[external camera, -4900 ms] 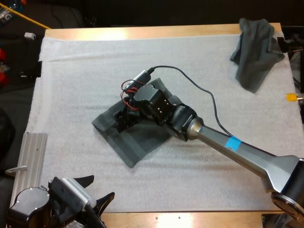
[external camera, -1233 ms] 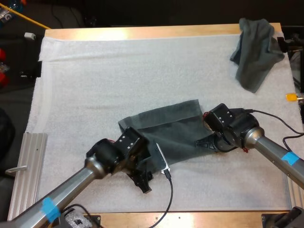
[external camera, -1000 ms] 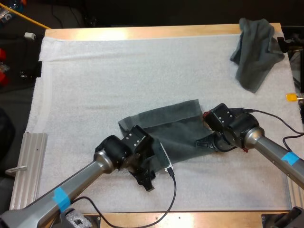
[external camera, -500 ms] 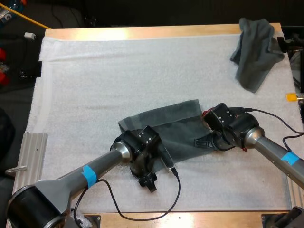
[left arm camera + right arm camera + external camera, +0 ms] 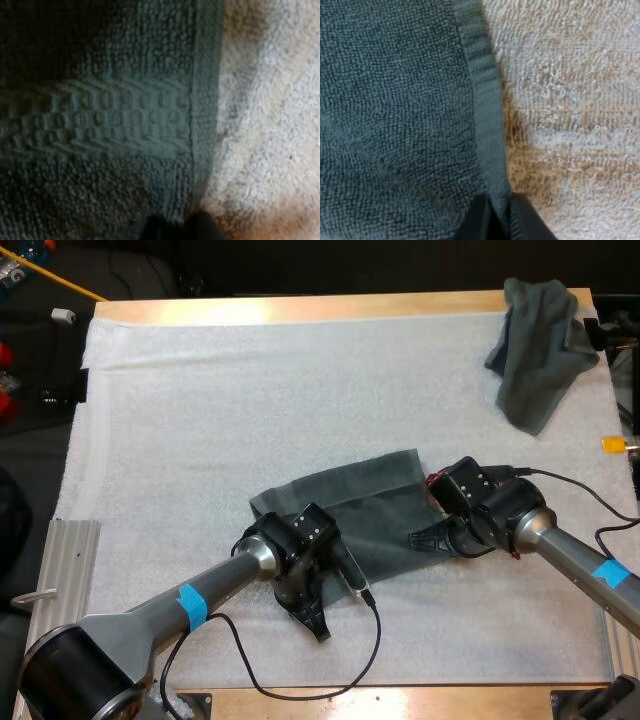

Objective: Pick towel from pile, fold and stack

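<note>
1. Flat towel lies spread on the white mat, about mid-width, toward the table near edge.
2. Left gripper is at the flat towel's near edge, jaws pinched on the hem.
3. Right gripper is at the flat towel's right edge, jaws clamped on the hem.
4. Crumpled towel sits at the table's far right corner, well apart from both grippers.
</note>
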